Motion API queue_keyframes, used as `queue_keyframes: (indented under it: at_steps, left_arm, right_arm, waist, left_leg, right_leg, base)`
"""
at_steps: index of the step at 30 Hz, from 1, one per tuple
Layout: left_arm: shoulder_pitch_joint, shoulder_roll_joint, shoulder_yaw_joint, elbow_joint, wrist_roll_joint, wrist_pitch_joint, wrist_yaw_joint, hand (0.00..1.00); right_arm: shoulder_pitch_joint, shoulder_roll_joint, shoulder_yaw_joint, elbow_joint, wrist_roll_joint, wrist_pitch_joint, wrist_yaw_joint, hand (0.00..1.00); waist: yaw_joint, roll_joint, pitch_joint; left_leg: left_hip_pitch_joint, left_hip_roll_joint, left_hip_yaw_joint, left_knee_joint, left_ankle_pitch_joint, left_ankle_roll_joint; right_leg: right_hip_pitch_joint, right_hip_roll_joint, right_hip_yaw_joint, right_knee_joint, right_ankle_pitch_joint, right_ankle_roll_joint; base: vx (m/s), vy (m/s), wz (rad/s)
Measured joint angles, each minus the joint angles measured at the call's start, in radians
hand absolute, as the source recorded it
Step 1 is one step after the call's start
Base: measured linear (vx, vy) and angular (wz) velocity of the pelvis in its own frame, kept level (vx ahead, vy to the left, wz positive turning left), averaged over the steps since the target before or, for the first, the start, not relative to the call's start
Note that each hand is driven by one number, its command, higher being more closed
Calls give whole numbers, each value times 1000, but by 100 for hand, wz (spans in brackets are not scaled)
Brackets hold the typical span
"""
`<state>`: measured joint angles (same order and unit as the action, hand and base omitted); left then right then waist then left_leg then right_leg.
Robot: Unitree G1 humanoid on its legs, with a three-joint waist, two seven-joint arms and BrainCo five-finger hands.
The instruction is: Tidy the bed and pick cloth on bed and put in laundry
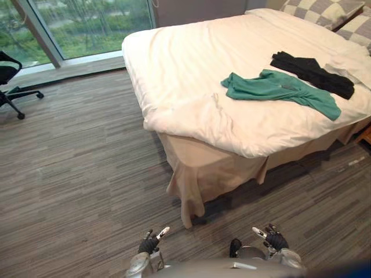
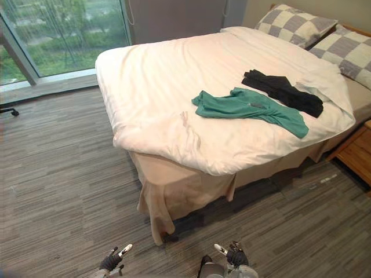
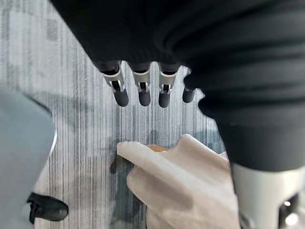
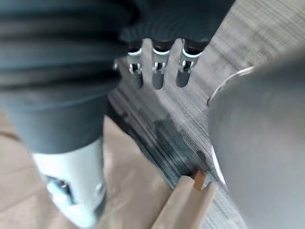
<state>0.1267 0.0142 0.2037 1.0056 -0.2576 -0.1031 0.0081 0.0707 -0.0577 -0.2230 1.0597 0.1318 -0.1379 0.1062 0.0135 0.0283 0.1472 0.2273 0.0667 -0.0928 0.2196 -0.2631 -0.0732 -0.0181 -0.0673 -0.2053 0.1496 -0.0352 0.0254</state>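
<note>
Left hand (image 1: 149, 244) and right hand (image 1: 273, 238) hang low, near, well short of bed (image 1: 185, 63). Fingers straight, slack, empty; likely nothing within reach yet. Green cloth (image 1: 281, 90) and black cloth (image 1: 313, 72) lie side by side, far right on the quilt.

A large glass window (image 1: 87, 26) with a grey frame looks onto greenery. The grey striped plank floor (image 1: 75, 174) runs out from its sill. A black wheeled office chair (image 1: 8, 75) stands near the window's left end. Two grey-and-white checkered pillows (image 2: 295, 26) lie well to the window's right, and an orange-brown wooden bedside cabinet (image 2: 355, 153) sits farther from it still.
</note>
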Motion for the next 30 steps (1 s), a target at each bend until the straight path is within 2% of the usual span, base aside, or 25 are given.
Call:
queue_keyframes:
  at_steps: [3,4,5,6,8,10,12,16,19,23,25,27,28,29,30]
  left_arm:
    - [-2,2,2,-1,-65,2,9,0]
    - [-3,7,2,-1,-84,5,14,0]
    - [-2,7,1,-1,-96,8,15,0]
    - [-1,4,2,0,-109,11,14,0]
    - [16,-9,3,2,-138,12,13,0]
    - [28,1,34,14,-196,7,15,0]
    - [47,16,43,21,-227,6,16,0]
    - [52,18,43,17,-270,-4,46,0]
    - [25,16,60,-5,-364,-46,111,0]
    - [11,39,168,-139,-454,-96,222,0]
    - [4,79,206,-230,-438,-124,287,0]
    - [-34,168,239,-338,-333,-134,367,0]
    - [-50,208,238,-366,-288,-137,381,0]
    - [-89,268,233,-404,-195,-138,401,0]
    - [-115,299,227,-419,-160,-139,409,0]
  right_arm:
    - [1,-3,-2,5,-9,11,0,0]
    - [1,-3,-4,8,-24,20,-4,0]
    - [3,0,-4,9,-30,30,-5,0]
    - [3,-6,-4,13,-37,39,-8,0]
    - [-2,-34,-3,27,-38,62,-12,0]
    - [-10,-36,-4,33,-37,73,-10,0]
    - [-21,-23,-7,42,-37,82,-9,0]
    - [-15,-23,-8,42,-24,93,-11,0]
    - [-18,-22,-18,39,-10,108,-7,0]
    - [-15,-34,-48,31,5,133,7,0]
    - [-4,-41,-47,17,9,142,15,0]
    - [10,-50,-47,5,21,157,28,0]
    - [12,-54,-47,5,23,161,31,0]
    - [14,-65,-47,5,24,167,38,0]
    - [15,-71,-48,5,25,169,40,0]
  waist:
    - [0,-6,2]
    - [3,-16,2]
    - [4,-24,-2]
    - [3,-19,-5]
    - [10,10,-13]
    - [14,14,-15]
    - [17,-5,-3]
    - [16,-9,-6]
    - [2,-2,-2]
    - [-1,7,3]
    - [-1,8,4]
    - [-1,9,4]
    - [-3,9,4]
    - [-6,10,5]
    - [-6,12,5]
  left_leg:
    - [-68,5,30,146,11,-18]
    - [-82,5,55,174,32,-28]
    - [-89,7,83,166,32,-24]
    - [-89,11,109,137,16,-9]
    - [-81,21,135,-35,53,-5]
    - [-59,19,131,-104,57,2]
    - [-44,3,134,-111,61,7]
    - [-33,-17,133,-117,70,21]
    - [-32,-17,127,-154,82,39]
    - [-27,-6,129,-171,83,29]
    - [-25,3,130,-184,89,16]
    - [-25,18,133,-193,94,7]
    - [-25,22,134,-198,97,2]
    - [-25,27,134,-203,100,-2]
    - [-25,32,136,-202,100,-2]
  right_leg:
    - [56,-5,-43,-48,-3,-6]
    - [83,-17,-67,-72,-3,-7]
    - [98,-26,-87,-93,-2,-7]
    - [103,-29,-101,-101,0,-5]
    - [99,-24,-137,-109,9,9]
    - [108,-11,-139,-154,42,17]
    - [140,-16,-136,-204,72,24]
    - [170,-31,-140,-244,96,33]
    - [163,-33,-156,-246,105,33]
    - [161,-23,-158,-251,104,30]
    - [156,-18,-158,-251,101,25]
    - [149,-4,-157,-251,97,16]
    - [146,1,-157,-251,96,14]
    - [144,7,-157,-251,95,10]
    - [143,10,-155,-251,95,7]
  base:
    - [62,-115,44]
    - [32,-82,65]
    - [33,-71,74]
    - [21,-43,78]
    - [18,4,56]
    - [33,69,13]
    - [-11,86,-5]
    - [-34,58,5]
    - [-76,16,14]
    - [-63,-16,0]
    - [-7,-18,-2]
    - [5,-43,-4]
    - [15,-41,-2]
    - [23,-38,-2]
    - [29,-22,-9]
